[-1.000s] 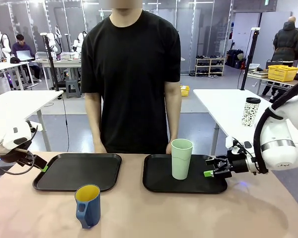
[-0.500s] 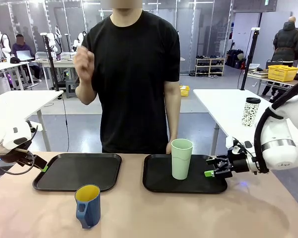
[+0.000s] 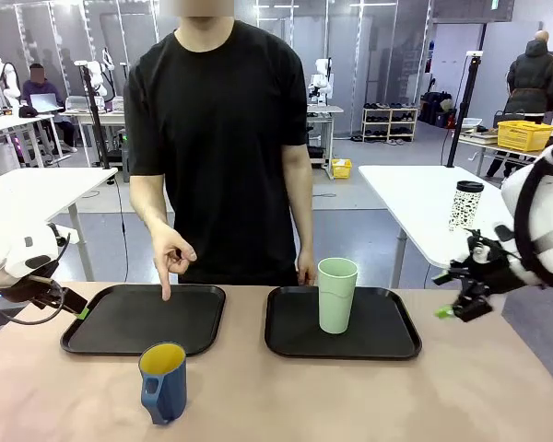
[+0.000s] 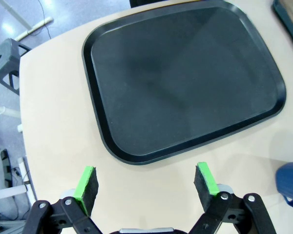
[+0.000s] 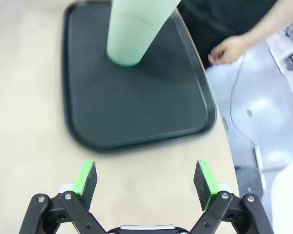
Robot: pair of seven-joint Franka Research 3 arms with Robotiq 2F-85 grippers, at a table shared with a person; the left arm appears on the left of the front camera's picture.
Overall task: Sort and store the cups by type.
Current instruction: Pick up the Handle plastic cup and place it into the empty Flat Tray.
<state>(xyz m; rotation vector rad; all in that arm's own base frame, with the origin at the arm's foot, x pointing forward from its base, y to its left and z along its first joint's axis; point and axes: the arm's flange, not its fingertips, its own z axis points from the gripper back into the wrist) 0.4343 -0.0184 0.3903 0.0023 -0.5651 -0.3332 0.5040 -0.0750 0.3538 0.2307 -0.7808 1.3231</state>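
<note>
Pale-green tall handleless plastic tumbler (image 3: 337,295) upright on the right-hand black tray (image 3: 387,331), standing free with nothing touching it. Dark-blue handled mug with yellow inside (image 3: 163,382) on the bare bench (image 3: 369,396), just in front of the left-hand black tray (image 3: 111,322) and not yet on it.

Change over the last second:
- Right tool (image 3: 450,308) withdrawn from beside the tumbler, now raised off to the right past the tray edge. Pads apart, nothing between them.
- Left tool (image 3: 78,311) unmoved at the outer end of the left-hand tray. Pads likewise spread and empty.
- Person's hand (image 3: 172,256) brought down, index finger pointing onto the far part of the left-hand tray.

Assessment: tumbler step judged complete. Pointing read as a cue for the mug's destination.

Probable next step: reach for the mug with the left tool, grip across the body clear of the handle, lift over the rim, set down inside the left-hand tray.

Caution: keep clear of the pointing hand during the approach.
</note>
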